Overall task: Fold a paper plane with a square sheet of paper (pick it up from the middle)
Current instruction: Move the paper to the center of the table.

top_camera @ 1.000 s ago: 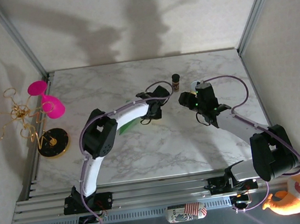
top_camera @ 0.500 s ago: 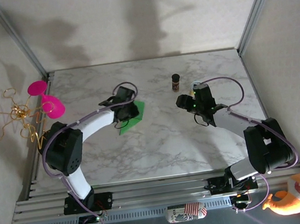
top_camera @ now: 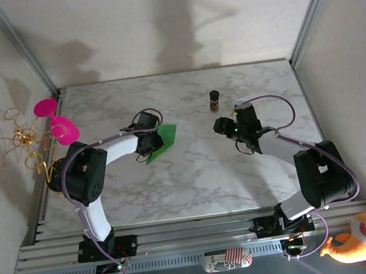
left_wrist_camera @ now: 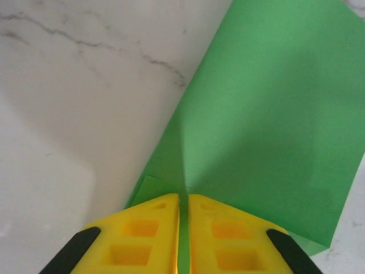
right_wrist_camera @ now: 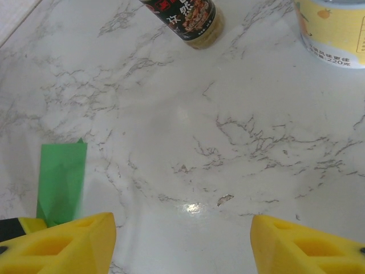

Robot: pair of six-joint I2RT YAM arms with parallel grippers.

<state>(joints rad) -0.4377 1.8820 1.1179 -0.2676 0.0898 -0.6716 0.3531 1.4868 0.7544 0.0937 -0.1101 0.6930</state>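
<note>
Green sheet of paper point(top_camera: 163, 139) lies on the white marble table point(top_camera: 196, 182), left of centre in the overhead view, creased into a slanted, roughly triangular shape. The left gripper point(top_camera: 151, 140) sits at its left edge there, but the arm covers the fingertips. The left wrist view supplies the detail. Two yellow fingers point(left_wrist_camera: 142, 228) at the bottom of the frame almost touch, with a thin sliver of green showing through the slit between them. A faint crease runs up the paper from that slit. The paper's near edge is hidden beneath the fingers, and its upper right is cut off by the frame.

The right gripper point(top_camera: 224, 126) is right of centre, well apart from the paper. Its wrist view shows the jaws spread wide with bare marble between them and a strip of the green paper at lower left. A small dark bottle point(right_wrist_camera: 188, 20) is cut off at the top, and a yellow-and-white container point(right_wrist_camera: 333, 28) is cut off at upper right, its print too small to read.
</note>
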